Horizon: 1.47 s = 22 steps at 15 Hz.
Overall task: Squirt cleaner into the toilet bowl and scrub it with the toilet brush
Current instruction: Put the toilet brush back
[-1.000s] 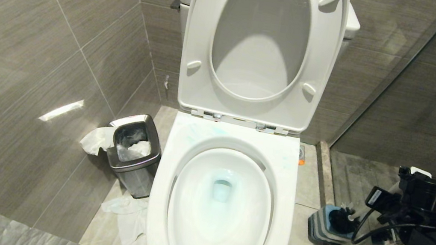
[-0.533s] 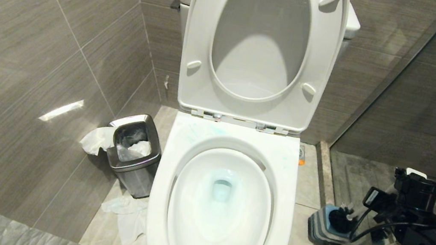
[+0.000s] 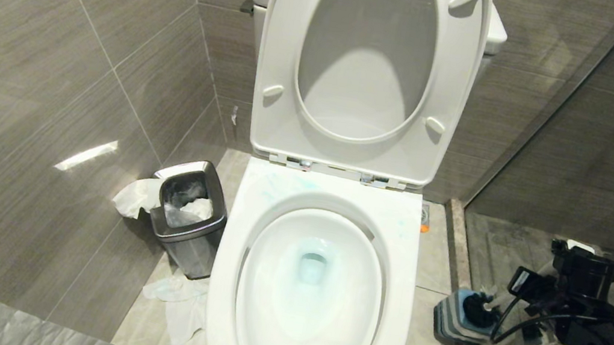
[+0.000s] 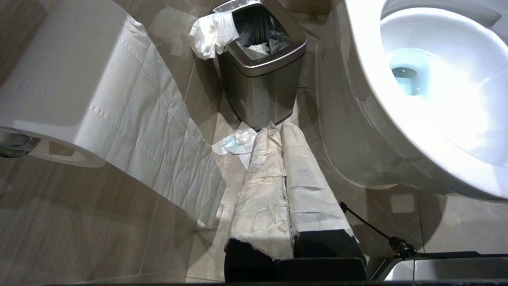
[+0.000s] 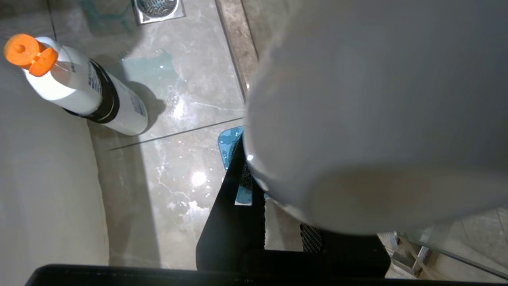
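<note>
Down at the right of the toilet, the right gripper (image 3: 532,291) hangs low over the floor, just beside the brush holder (image 3: 452,319). Its jaws are clamped on the white handle of the brush (image 5: 377,119), which fills most of the right wrist view as a broad pale shaft. The black bristle head (image 3: 475,309) sits in the blue top of the holder, which stands on the floor tile next to the glass partition. A white bottle (image 5: 85,95) with an orange cap stands on the floor close against the toilet's side, near a floor drain (image 5: 156,8); a thin teal smear shows on the tile by it.

The bowl (image 3: 402,308) lies open, seat (image 3: 273,70) and lid raised against the tank. Its water (image 3: 312,267) is tinted pale teal, and faint teal streaks of cleaner (image 3: 280,190) mark the back of the rim.

The left gripper (image 4: 283,159) is parked low at the toilet's left side, its paper-wrapped fingers (image 4: 262,198) pressed together with nothing between them. Ahead of it stand a steel bin (image 4: 262,75) with tissue hanging over its edge and crumpled tissue on the floor. A paper roll (image 4: 59,79) hangs beside it.
</note>
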Motion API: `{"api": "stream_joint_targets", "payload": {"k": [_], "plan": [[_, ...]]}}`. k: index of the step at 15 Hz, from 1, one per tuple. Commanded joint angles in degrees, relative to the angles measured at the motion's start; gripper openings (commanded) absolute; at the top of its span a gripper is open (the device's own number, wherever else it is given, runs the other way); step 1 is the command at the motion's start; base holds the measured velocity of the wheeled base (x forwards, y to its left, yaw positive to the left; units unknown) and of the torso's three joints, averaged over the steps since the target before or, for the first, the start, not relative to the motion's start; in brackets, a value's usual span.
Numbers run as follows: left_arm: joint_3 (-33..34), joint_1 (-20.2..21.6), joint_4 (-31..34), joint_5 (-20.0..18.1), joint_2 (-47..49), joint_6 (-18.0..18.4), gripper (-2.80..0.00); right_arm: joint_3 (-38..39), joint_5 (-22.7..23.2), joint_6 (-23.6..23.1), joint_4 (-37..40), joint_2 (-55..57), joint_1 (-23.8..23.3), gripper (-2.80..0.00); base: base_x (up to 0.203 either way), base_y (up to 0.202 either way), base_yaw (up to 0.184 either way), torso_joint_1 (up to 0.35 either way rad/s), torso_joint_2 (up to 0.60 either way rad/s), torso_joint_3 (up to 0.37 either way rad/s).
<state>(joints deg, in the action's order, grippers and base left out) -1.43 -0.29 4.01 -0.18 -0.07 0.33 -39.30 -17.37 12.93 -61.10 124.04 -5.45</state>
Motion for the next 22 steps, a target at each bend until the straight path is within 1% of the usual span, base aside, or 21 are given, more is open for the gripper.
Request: {"api": "stream_joint_targets", "payload": {"k": [1, 6, 13, 16, 19, 22], "plan": [[0.0, 0.0, 0.0, 0.0, 0.1, 0.0, -2.80, -0.2, 0.4, 0.0, -0.2, 0.2, -0.2, -2.80, 0.000, 0.000, 0.000, 0.000, 0.00, 0.000], [0.0, 0.0, 0.0, 0.0, 0.1, 0.0, -2.80, -0.4, 0.9, -2.1, -0.3, 1.0, -0.8, -2.80, 0.000, 0.000, 0.000, 0.000, 0.00, 0.000], [0.0, 0.0, 0.0, 0.0, 0.1, 0.0, -2.80, -1.9, 1.2, -2.7, -0.4, 2.4, -1.7, -2.80, 0.000, 0.000, 0.000, 0.000, 0.00, 0.000], [0.0, 0.0, 0.0, 0.0, 0.1, 0.0, -2.80, -1.6, 2.7, -3.0, -0.3, 2.7, -2.1, -2.80, 0.000, 0.000, 0.000, 0.000, 0.00, 0.000], [0.0, 0.0, 0.0, 0.0, 0.1, 0.0, -2.80, -1.2, 3.1, -4.6, -0.3, 3.2, -2.7, -2.80, 0.000, 0.000, 0.000, 0.000, 0.00, 0.000], [0.0, 0.0, 0.0, 0.0, 0.1, 0.0, -2.80, -1.3, 3.2, -4.6, -0.3, 3.4, -3.3, -2.80, 0.000, 0.000, 0.000, 0.000, 0.00, 0.000]]}}
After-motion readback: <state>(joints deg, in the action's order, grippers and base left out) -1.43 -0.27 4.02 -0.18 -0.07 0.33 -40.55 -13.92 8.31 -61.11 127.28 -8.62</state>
